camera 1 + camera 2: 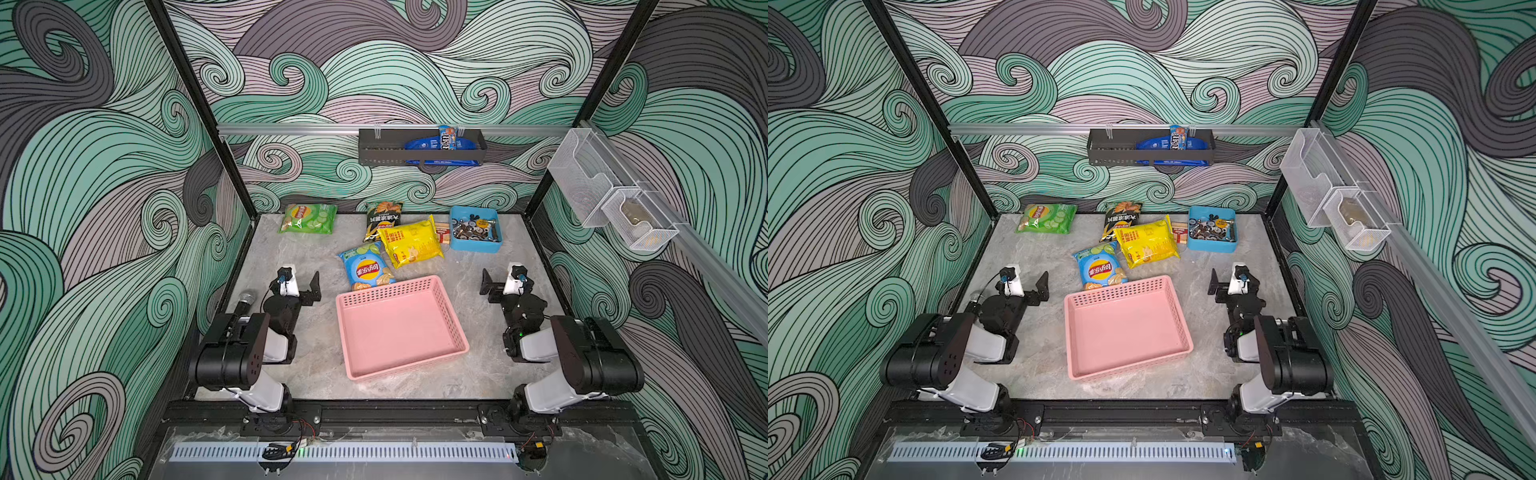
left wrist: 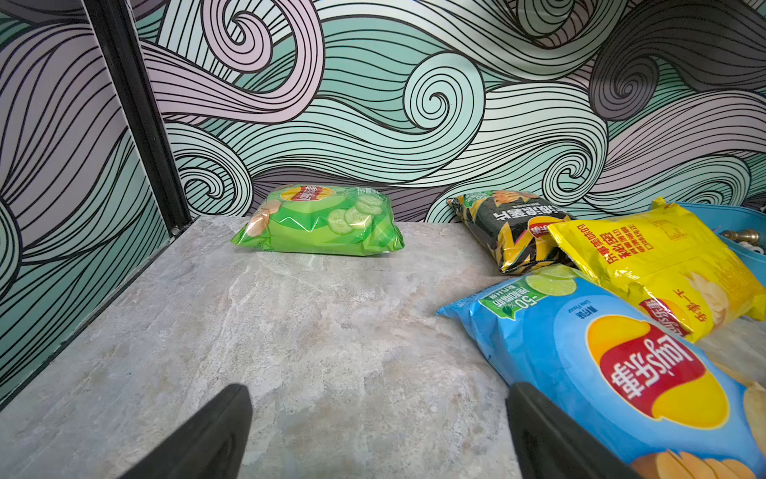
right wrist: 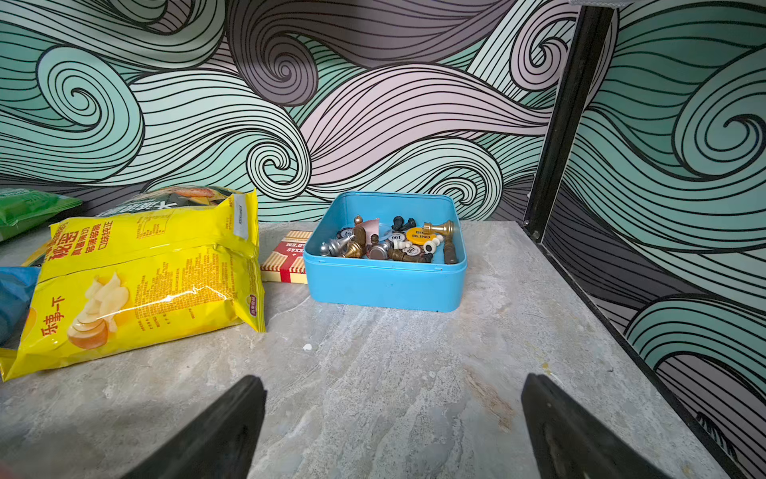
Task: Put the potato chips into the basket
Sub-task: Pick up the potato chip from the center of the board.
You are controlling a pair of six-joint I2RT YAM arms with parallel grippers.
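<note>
The left gripper (image 2: 373, 433) has its fingers (image 2: 199, 435) spread wide over bare table (image 2: 290, 331), gripping nothing. The right gripper (image 3: 393, 431) is spread the same way. Between the two grippers sits the pink basket (image 1: 390, 293).

Just ahead of the left fingers and to their right lies the blue bag (image 2: 601, 361), beside the yellow bag (image 3: 136, 286). The yellow bag overlaps the black-and-yellow bag (image 2: 510, 232). Farther ahead of the left fingers, the green bag (image 2: 319, 220) lies alone by the back wall (image 2: 414, 124).

Ahead of the right fingers stands a blue tin (image 3: 385, 282), with a red box (image 3: 286, 257) against it.
</note>
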